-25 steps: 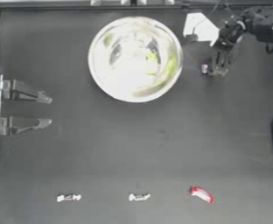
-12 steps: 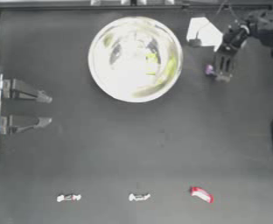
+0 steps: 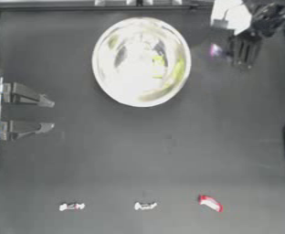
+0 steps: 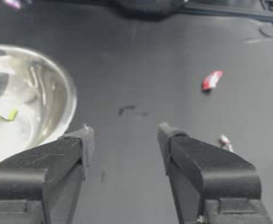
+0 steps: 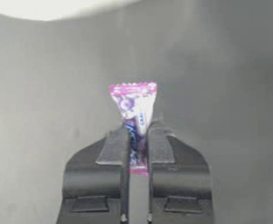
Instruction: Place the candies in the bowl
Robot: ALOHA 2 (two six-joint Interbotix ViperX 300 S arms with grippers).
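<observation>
Top view: right end effector (image 3: 242,51) pinches purple-white candy (image 3: 216,50) beside bowl (image 3: 141,61).

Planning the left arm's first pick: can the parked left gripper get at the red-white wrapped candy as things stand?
Probably yes. The left gripper is open and the red-white wrapped candy lies alone on bare table, with nothing between them.

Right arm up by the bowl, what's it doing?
The right gripper has its jaws shut on the purple-white candy, held just right of the bowl. A yellow-green candy is already inside. The red-white candy and two white candies wait along the near edge. The left gripper sits parked, open.
</observation>
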